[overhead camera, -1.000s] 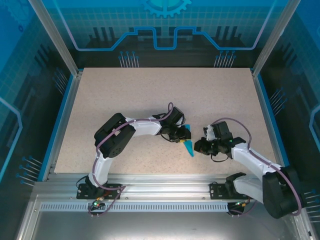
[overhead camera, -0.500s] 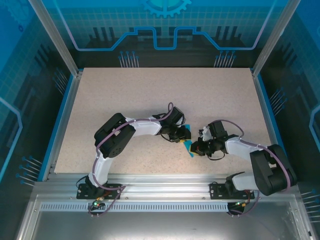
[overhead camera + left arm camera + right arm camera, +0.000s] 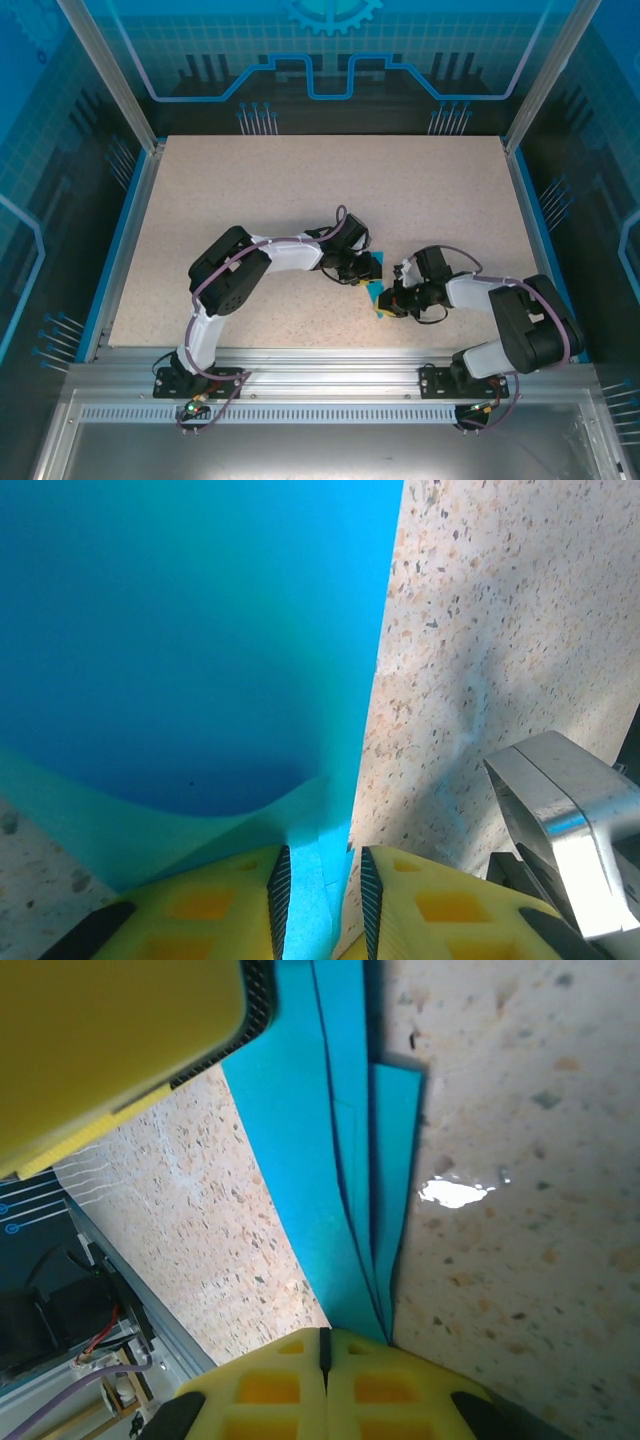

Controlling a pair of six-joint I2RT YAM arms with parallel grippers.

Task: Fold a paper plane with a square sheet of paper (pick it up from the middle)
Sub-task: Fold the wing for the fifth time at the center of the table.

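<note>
Seen from above, the left arm rises from its base at the 7 o'clock corner of the table [image 3: 300, 180], bends at a raised elbow, and stretches its forearm toward 3 o'clock, with the wrist turned down so the left gripper [image 3: 368, 272] points toward 5 o'clock. The right arm stands at the 5 o'clock corner. Its elbow is pushed out toward 3 o'clock and its forearm lies low, reaching toward 9 o'clock, which puts the right gripper [image 3: 388, 303] just beside the left one. The two tips nearly meet over the paper plane [image 3: 376, 291], a small teal wedge on the tabletop toward 5 o'clock of its centre, near the front edge. In the left wrist view, the yellow fingers [image 3: 220, 915] are partly open, with a thin strip of the paper showing between their ribbed pads, and the rest of the sheet fans out toward 12 o'clock. In the right wrist view, that gripper's pads are pressed fully together. The narrow end of the layered folds runs in at their tips, and I cannot tell whether it is pinched or merely pinned under them.
</note>
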